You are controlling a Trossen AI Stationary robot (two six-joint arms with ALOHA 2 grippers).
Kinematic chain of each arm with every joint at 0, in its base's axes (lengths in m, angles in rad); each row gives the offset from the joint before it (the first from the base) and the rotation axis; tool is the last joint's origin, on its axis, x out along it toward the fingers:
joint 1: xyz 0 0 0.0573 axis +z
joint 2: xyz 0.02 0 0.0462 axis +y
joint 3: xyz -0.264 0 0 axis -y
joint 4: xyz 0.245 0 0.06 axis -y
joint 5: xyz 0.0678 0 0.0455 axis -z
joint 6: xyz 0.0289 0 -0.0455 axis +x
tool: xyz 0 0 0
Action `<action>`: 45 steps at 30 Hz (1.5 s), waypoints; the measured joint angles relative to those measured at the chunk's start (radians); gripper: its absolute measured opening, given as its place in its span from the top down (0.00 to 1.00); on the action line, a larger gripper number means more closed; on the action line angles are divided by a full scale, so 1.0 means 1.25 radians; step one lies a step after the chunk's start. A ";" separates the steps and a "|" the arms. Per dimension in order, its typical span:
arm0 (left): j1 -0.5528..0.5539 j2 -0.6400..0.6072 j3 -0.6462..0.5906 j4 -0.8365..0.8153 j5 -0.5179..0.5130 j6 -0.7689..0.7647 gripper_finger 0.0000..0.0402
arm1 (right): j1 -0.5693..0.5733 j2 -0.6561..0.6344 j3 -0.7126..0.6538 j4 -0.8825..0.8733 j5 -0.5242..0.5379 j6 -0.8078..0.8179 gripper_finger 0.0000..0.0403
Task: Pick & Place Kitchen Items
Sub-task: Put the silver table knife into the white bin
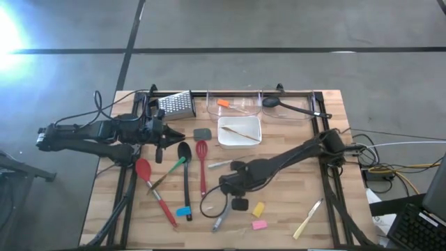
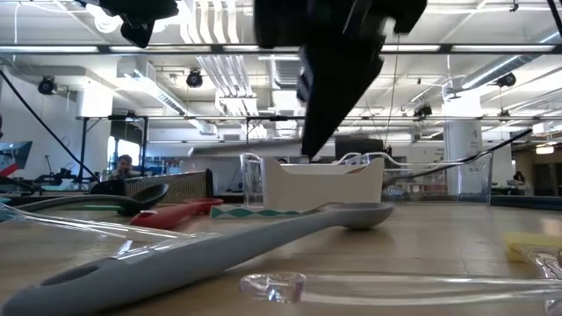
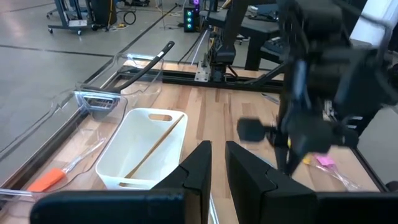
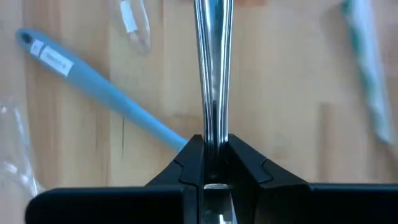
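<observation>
Right claw [image 4: 211, 155]: pressed onto a thin shiny metal handle [image 4: 212, 68], pinching it between both fingers. In the high view this claw [image 1: 233, 183] sits at lower centre of the counter [image 1: 104, 202]. What utensil the handle belongs to cannot be told.

Left claw [image 3: 214, 165]: fingers nearly together, nothing between them. In the high view it [image 1: 165, 134] hovers at upper left, beside the grater [image 1: 175, 104].

Count, high view: two red spatulas [image 1: 201, 164], one dark spoon [image 1: 185, 155], another dark spoon [image 1: 289, 105] in the right clear bin, one stick [image 1: 240, 132] in the white tray [image 1: 239, 141], one orange piece [image 1: 224, 104] in the left bin, one yellow piece [image 1: 258, 209], one pink piece [image 1: 258, 224].

The right wrist view shows the grip and a pale blue handle [image 4: 93, 87] lying beside it. Only the low view shows a grey spoon [image 2: 202, 250] in the foreground.
</observation>
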 joint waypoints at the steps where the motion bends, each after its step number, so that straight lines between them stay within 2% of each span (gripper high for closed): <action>1: 0.000 0.000 0.000 -0.001 0.000 -0.001 0.87 | 0.000 -0.019 0.000 -0.023 0.017 0.000 0.91; 7: 0.000 0.000 0.000 -0.001 0.000 -0.002 0.87 | -0.011 -0.145 0.000 -0.196 0.150 0.015 0.91; 11: 0.000 0.000 0.000 0.000 0.000 -0.002 0.87 | -0.018 -0.228 -0.008 -0.247 0.201 0.040 0.91; 16: 0.000 0.006 0.000 0.001 0.000 -0.003 0.87 | -0.035 -0.315 -0.026 -0.253 0.265 0.044 0.91; 20: 0.000 0.020 0.000 0.011 0.000 -0.018 0.87 | -0.032 -0.386 -0.062 -0.175 0.360 0.036 0.91; 25: -0.001 0.054 0.000 0.091 0.006 0.008 0.87 | -0.016 -0.488 -0.181 0.073 0.454 -0.046 0.91; 35: 0.000 0.195 -0.001 0.335 0.100 0.091 0.87 | 0.008 -0.696 -0.536 0.635 0.459 -0.189 0.91; 41: 0.000 0.296 -0.002 0.518 0.141 0.142 0.87 | 0.047 -0.771 -0.718 1.070 0.430 -0.371 0.91; 45: 0.000 0.364 0.003 0.654 0.182 0.141 0.87 | 0.047 -0.763 -0.809 1.333 0.326 -0.446 0.91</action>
